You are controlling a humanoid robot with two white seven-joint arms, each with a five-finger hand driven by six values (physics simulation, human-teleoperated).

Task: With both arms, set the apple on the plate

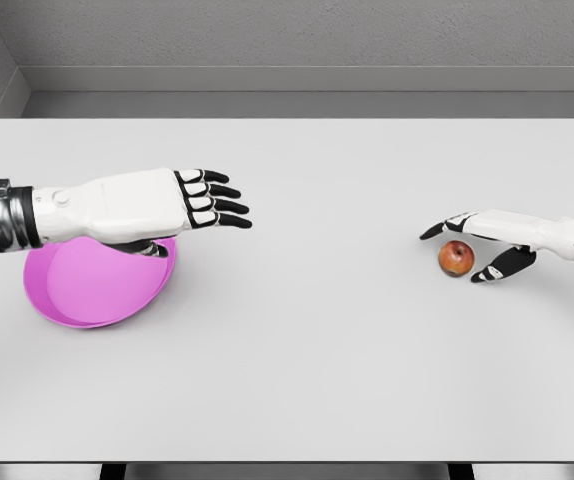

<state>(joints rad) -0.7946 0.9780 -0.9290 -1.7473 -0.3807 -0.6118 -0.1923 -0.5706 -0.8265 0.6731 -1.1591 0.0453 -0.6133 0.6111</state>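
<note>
While one apple (455, 257) sits cupped by right hand (479, 248), left hand (203, 201) spread over one plate (92, 290).

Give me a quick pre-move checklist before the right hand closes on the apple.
1. Apple resting on the table, clear of the edges: ok.
2. Right hand placed around the apple, fingers above it and thumb below it in the picture: ok.
3. Right hand actually gripping the apple: not ok, fingers are spread, no closure yet.
4. Contact between fingers and apple: cannot tell from the head view.
5. Plate on the table at the left, nothing lying in the visible part: ok.
6. Left hand clear of the plate: not ok, it is open and its forearm covers the plate's upper rim.
</note>
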